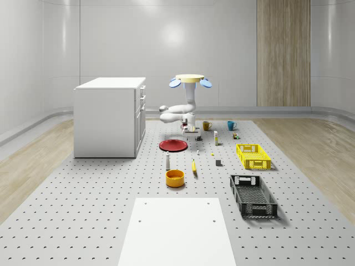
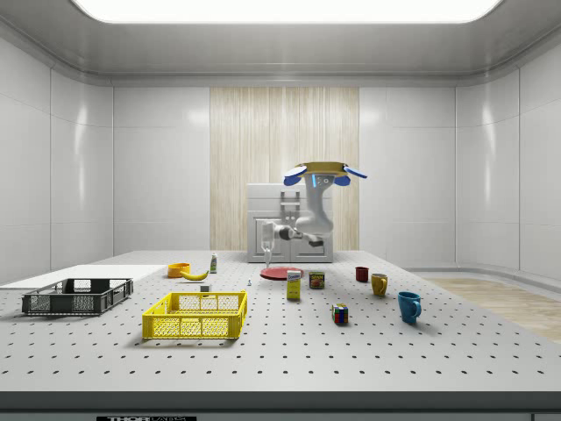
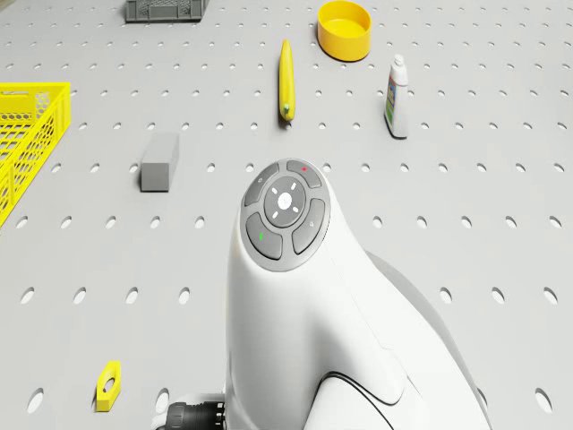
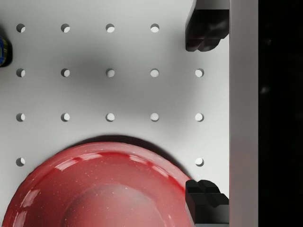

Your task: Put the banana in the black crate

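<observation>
The yellow banana (image 1: 194, 166) (image 2: 195, 274) (image 3: 286, 79) lies flat on the perforated table between the red plate and the black crate. That crate (image 1: 253, 195) (image 2: 77, 296) (image 3: 163, 9) stands empty near the front right in the whole-scene view. The drone (image 1: 193, 81) (image 2: 320, 171) hovers above the table just behind the red plate (image 1: 173, 145) (image 4: 104, 189). Its arm hangs down, and the gripper (image 1: 188, 129) (image 2: 266, 252) (image 4: 206, 113) points at the table by the plate's rim, well behind the banana. The gripper is open, with nothing between its black fingertips (image 4: 206, 30).
A yellow crate (image 1: 253, 155) (image 2: 196, 314) sits behind the black one. A yellow bowl (image 1: 175, 178) (image 3: 344, 30), a small bottle (image 1: 167, 160) (image 3: 397, 96) and a grey block (image 3: 159, 162) lie near the banana. A white cabinet (image 1: 111, 116) stands at the whole-scene view's left.
</observation>
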{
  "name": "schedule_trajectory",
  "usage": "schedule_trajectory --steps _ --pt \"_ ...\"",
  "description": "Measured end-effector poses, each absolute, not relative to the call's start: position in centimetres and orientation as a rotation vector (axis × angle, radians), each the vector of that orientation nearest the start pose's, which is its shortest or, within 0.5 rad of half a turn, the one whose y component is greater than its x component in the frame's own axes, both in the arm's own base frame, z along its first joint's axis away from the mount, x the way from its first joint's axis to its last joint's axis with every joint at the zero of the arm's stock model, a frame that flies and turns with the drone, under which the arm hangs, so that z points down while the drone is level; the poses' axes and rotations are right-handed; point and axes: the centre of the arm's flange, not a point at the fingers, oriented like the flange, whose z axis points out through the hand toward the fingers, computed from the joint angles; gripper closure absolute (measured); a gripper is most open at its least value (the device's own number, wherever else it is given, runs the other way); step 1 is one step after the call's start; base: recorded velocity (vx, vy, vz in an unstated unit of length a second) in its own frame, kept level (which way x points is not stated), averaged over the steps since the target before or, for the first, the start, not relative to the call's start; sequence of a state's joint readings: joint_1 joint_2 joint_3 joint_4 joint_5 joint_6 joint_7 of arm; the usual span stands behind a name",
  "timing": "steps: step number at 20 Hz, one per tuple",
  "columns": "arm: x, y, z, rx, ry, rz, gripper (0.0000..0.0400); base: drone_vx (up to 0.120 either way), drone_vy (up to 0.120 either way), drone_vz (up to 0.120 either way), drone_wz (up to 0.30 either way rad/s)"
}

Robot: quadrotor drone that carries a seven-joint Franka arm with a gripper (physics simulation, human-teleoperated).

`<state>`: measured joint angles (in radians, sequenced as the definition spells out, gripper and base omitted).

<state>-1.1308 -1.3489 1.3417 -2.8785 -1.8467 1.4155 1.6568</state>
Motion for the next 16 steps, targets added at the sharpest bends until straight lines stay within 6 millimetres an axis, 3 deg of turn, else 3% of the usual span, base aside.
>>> schedule_trajectory --steps 3,16 --pt "30.68 -0.01 49.07 0.001 -0.002 0.785 0.0000 0.120 0.000 -0.107 0.000" --pt "30.68 -0.01 49.07 0.001 -0.002 0.785 0.0000 0.120 0.000 0.000 0.000"
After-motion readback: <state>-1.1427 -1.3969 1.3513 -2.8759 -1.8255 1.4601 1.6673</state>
